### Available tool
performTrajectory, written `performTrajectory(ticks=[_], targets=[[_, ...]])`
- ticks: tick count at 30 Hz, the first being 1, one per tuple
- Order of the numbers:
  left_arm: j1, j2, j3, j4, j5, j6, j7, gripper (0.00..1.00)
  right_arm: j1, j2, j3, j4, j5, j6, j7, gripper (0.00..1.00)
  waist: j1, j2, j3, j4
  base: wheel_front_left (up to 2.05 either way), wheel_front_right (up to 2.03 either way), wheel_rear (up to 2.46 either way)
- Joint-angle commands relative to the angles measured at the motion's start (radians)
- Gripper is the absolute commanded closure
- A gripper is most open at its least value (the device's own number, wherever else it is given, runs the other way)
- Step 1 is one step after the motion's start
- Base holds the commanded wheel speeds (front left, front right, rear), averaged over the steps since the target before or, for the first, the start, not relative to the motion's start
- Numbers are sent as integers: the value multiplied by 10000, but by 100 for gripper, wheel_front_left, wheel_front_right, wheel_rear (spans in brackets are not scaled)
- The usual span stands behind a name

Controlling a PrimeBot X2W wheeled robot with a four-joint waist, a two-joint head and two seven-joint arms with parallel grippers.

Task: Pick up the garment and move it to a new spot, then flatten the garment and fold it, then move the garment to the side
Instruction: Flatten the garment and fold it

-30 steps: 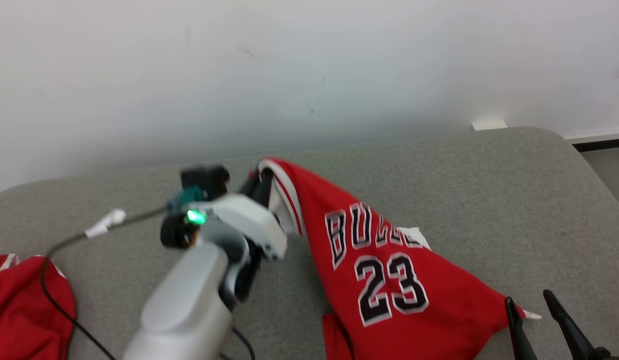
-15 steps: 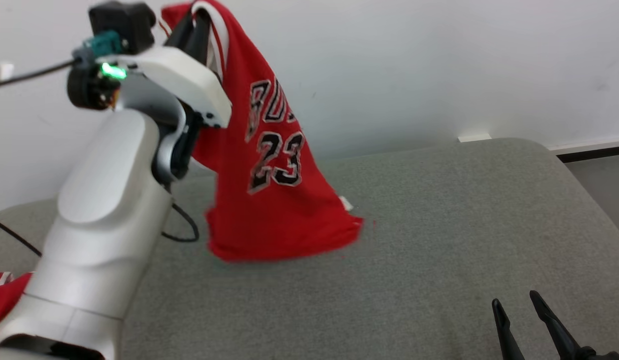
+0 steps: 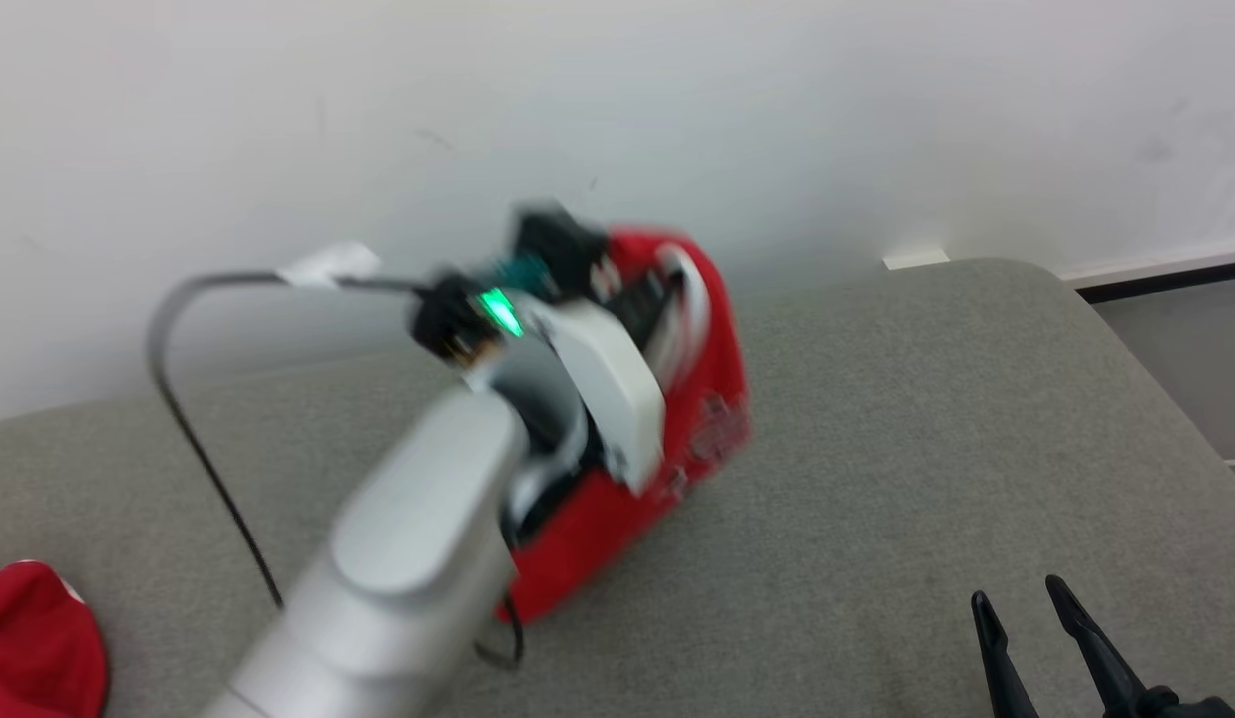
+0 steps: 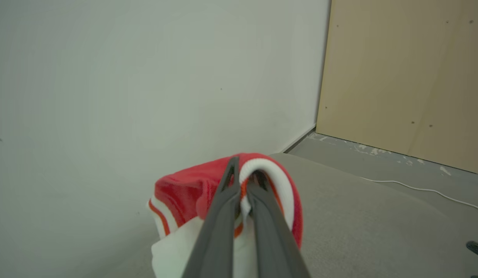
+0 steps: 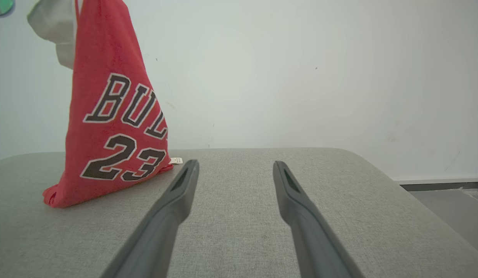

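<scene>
L claw pinches trim of red basketball jersey above grey fabric desk; thin grip may slip. R claw open.

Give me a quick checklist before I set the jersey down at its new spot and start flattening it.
1. Hold of the left gripper: ok, shut on the white-and-red trim of the jersey.
2. Cloth lifted off the grey surface: not ok, its lower edge touches it.
3. Spare right gripper: ok, open, empty, apart from the jersey.
4. Room to spread: ok, bare surface lies right of the jersey in the right wrist view.
5. Clearance from the other red garment: ok, it lies apart at the head view's lower left.
6. Which trim is pinched, neck or armhole: cannot tell.
</scene>
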Motion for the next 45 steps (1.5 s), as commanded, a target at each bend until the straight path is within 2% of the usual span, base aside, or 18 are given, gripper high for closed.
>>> performTrajectory(ticks=[1, 5, 9, 12, 14, 15, 18, 23, 25, 30, 33, 37, 38, 42, 45], targets=[[609, -148, -353, -52, -169, -108, 95, 100, -169, -68, 9, 10, 29, -22, 9, 0, 0, -1, 104, -109, 0, 0, 0], [1872, -479, -1363, -20, -375, -219, 135, 100, -311, -71, 124, 16, 79, -22, 11, 0, 0, -1, 340, -384, 0, 0, 0], [2681, -564, -2469, -39, -778, -267, -144, 100, -450, -119, 281, 114, 110, -22, 11, 0, 0, -1, 569, -707, 0, 0, 0], [2984, -560, -3396, -240, -1169, -69, -445, 99, -508, -139, 345, 169, 152, -22, 11, 0, 0, -1, 722, -962, 0, 0, 0], [3085, -555, -4016, -337, -1469, 22, -680, 55, -561, -106, 367, 170, 194, -22, 11, 0, 0, -1, 864, -1111, 0, 0, 0], [3134, -565, -4365, -467, -1678, -112, -781, 0, -584, -95, 376, 173, 208, -22, 11, 0, 0, -1, 933, -1175, 0, 0, 0], [3179, -545, -5204, -630, -2355, -349, -677, 0, -579, -65, 343, 205, 217, -22, 11, 0, 0, -1, 1071, -1280, 0, 0, 0], [2922, -566, -5705, -832, -2894, -49, -1179, 0, -449, -53, 160, 208, 193, -22, 11, 0, 0, -1, 1128, -1201, 0, 0, 0], [2894, -559, -5711, -922, -3123, 102, -1401, 0, -393, -63, 93, 218, 173, -22, 11, 0, 0, -1, 1072, -1112, 0, 0, 0], [2849, -514, -5338, -618, -3312, 861, -1797, 0, -293, -70, -111, 170, 106, -22, 11, 0, 0, -1, 861, -865, 0, 0, 0], [2894, -92, -4869, -358, -3369, 1371, -2081, 0, -205, -78, -153, 127, 54, -22, 11, 0, 0, -1, 735, -738, 0, 0, 0], [2796, 743, -4363, -22, -3236, 2132, -2138, 0, -82, -117, -203, 69, 22, -22, 11, 0, 0, -1, 620, -629, 0, 0, 0], [2796, 743, -4363, -22, -3236, 2132, -2138, 0, -82, -117, -203, 69, 22, -22, 11, 0, 0, -1, 620, -629, 0, 0, 0], [2701, 1559, -3956, 352, -3344, 2719, -1869, 0, -23, -159, -230, 7, 13, -22, 11, 0, 0, -1, 604, -574, 0, 0, 0], [2524, 1855, -3834, 739, -3431, 2875, -1473, 0, -84, -174, -184, -21, 21, -22, 11, 0, 0, -1, 684, -588, 0, 0, 0]])
